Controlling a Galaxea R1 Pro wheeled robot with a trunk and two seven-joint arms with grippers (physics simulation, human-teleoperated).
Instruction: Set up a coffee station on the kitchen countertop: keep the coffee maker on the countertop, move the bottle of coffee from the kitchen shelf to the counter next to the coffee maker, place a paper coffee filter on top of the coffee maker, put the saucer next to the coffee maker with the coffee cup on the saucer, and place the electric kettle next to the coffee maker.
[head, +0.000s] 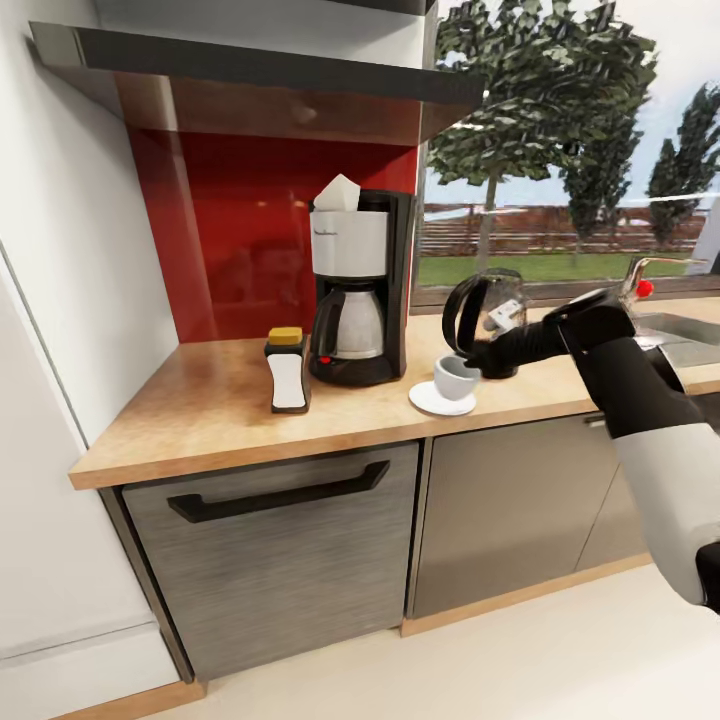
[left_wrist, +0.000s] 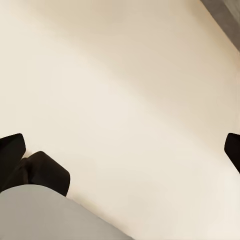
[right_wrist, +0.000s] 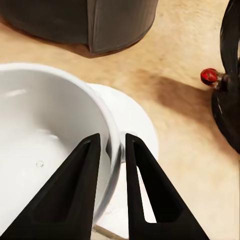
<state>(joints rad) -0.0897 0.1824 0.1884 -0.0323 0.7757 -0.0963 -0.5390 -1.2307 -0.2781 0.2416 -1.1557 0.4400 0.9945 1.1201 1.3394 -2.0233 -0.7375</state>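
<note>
A robot arm in black and white

The right arm (head: 640, 400) is fat and round like a tube. The part close to the body is shiny white, and the part going out to the hand is black. The right gripper (right_wrist: 111, 190) has two flat black fingers (right_wrist: 75, 195) that get thin at the tips. In the left wrist view there are black rounded bits (left_wrist: 35, 170) and a smooth grey curved part (left_wrist: 45, 215).

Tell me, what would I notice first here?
Probably the red wall panel behind the coffee maker, which has a white filter on top. Next, the black right arm reaching over the countertop, its end effector pinching the cup's rim on the saucer.
</note>
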